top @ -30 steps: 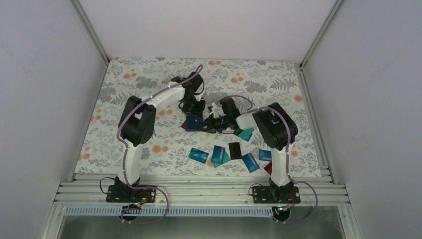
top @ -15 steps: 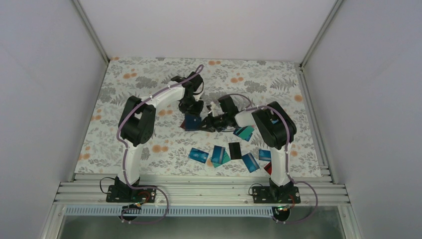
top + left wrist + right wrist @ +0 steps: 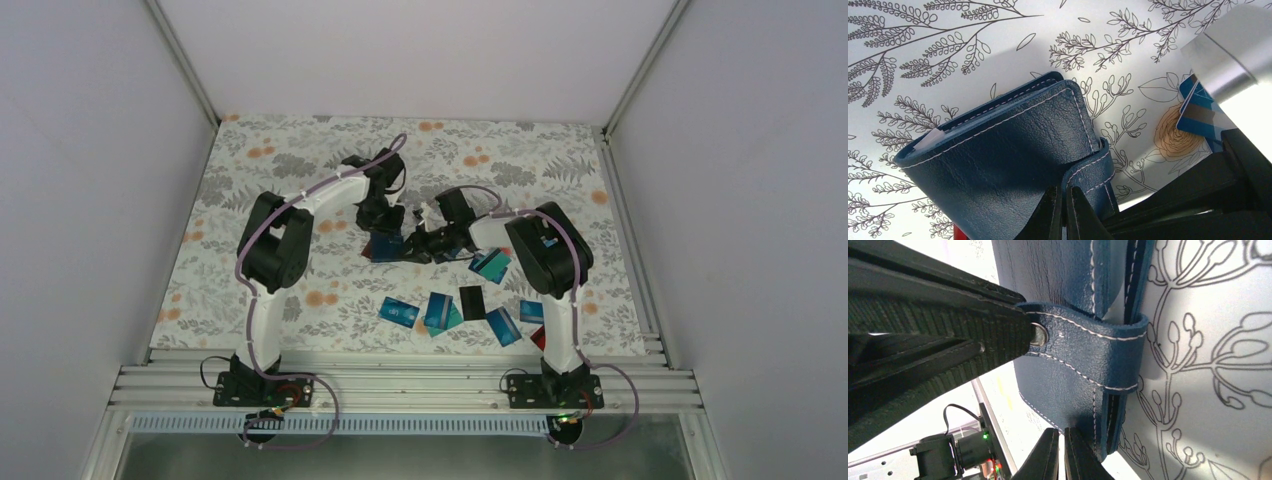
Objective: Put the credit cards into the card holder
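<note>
Pinching the stitched strap of the dark navy leather card holder, your left gripper has its jaws clamped on that strap, next to the small metal snap. Your right gripper has its jaws pressed together against the card holder's lower flap edge; you cannot tell whether any leather lies between them.

The card holder is a grained, squarish pouch with white stitching along every edge. It sits mid-table between the two grippers. A pale card edge peeks from its open end.

Just to the right of the card holder, beside your right gripper, lies a teal striped card. Nearer the arm bases than the card holder, loose credit cards are scattered flat in a rough row. They are mostly blue and teal, with one flat black card and a red card farthest from the holder.

Under it all is a pale tablecloth printed with grey leaves and orange flowers. Silver aluminium rails run along the near edge, and plain pale walls close in the other sides.
</note>
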Available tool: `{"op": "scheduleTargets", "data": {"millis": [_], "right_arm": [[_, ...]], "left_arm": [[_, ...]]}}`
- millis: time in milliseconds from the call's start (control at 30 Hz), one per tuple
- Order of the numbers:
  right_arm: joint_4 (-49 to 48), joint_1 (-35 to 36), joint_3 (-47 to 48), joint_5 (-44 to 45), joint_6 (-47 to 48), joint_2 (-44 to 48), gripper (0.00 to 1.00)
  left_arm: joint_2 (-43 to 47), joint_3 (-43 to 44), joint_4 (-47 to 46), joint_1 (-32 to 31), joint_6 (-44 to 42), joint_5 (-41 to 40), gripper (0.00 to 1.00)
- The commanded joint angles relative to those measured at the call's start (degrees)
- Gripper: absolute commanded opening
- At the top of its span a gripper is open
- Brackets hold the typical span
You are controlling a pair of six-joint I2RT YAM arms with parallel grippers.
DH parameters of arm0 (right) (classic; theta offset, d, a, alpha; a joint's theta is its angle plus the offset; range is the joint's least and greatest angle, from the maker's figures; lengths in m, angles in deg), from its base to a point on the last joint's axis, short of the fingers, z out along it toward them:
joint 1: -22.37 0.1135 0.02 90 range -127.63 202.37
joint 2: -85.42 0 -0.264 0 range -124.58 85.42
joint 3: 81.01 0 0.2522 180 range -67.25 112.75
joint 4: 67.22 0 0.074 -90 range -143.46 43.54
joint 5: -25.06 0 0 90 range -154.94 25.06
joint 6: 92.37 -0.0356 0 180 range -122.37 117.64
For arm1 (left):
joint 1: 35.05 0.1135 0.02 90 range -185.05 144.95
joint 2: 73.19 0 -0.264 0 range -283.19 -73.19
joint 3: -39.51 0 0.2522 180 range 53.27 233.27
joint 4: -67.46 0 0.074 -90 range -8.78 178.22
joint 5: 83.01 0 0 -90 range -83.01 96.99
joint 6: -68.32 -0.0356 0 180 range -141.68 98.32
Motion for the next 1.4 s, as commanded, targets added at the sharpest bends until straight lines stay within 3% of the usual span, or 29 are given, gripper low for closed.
{"op": "scheduleTargets", "data": {"millis": [0, 267, 1367], "right_arm": [[7.1, 0.2, -0.1, 7.1, 1.0, -4.3, 0.04], [8.4, 0.2, 1.2, 7.3, 1.1, -5.3, 0.04], [12.0, 0.2, 3.5, 8.1, 1.5, -7.3, 0.04]], "left_arm": [[-1.3, -1.4, 0.9, 0.3, -1.0, -1.8, 0.02], [-0.9, -2.8, -0.7, 0.7, -0.1, 4.0, 0.02], [1.0, -9.2, -5.1, 5.6, -3.5, -1.4, 0.02]]}}
